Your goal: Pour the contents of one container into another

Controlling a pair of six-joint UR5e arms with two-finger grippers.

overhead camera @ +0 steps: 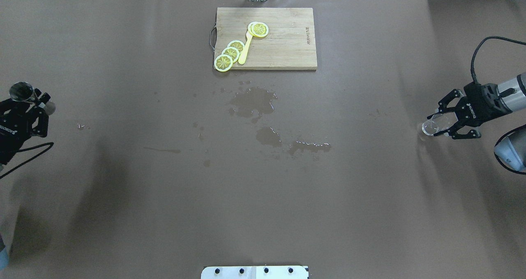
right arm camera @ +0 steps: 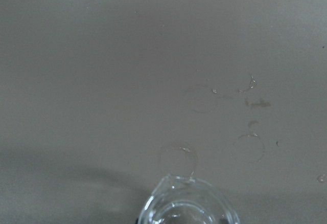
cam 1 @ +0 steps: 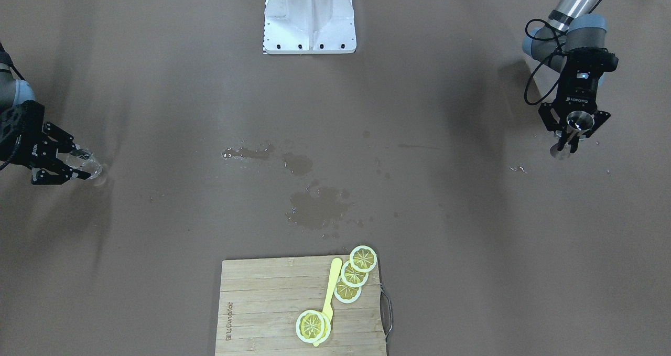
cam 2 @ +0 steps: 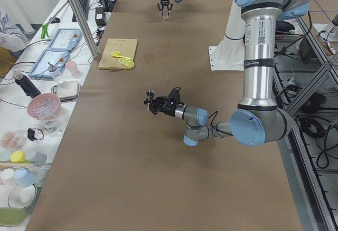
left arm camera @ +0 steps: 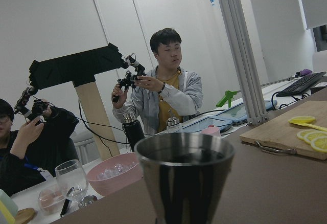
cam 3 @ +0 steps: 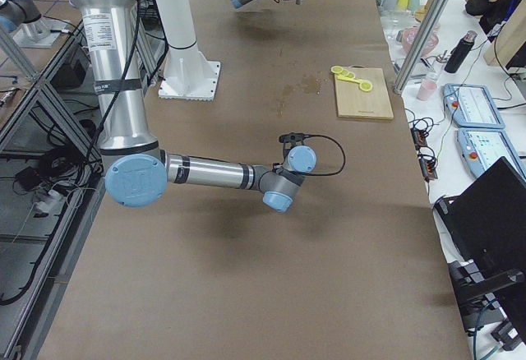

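The left gripper (cam 1: 573,129) has its two black fingers closed in on the narrow waist of a small shiny steel hourglass-shaped jigger (cam 1: 578,120), one finger on each side, and it touches nothing else. The jigger sits near the table's end on the robot's left; the left wrist view shows it upright, its long axis vertical and its open round mouth facing up. The right gripper (overhead camera: 443,125) is at the opposite end of the brown table (overhead camera: 123,197), its fingers spread only as wide as the short round clear glass tumbler (overhead camera: 430,127) clamped between them. In the right wrist view the tumbler's rim shows as a ring at the bottom edge with its mouth turned up towards the camera, so its axis runs roughly vertical; whether its base rests on the table cannot be told. The two vessels are well apart, with dark wet patches (overhead camera: 252,103) on the table between them and, at the far edge, a wooden cutting board (overhead camera: 283,44) carrying yellow lemon slices (overhead camera: 230,54)
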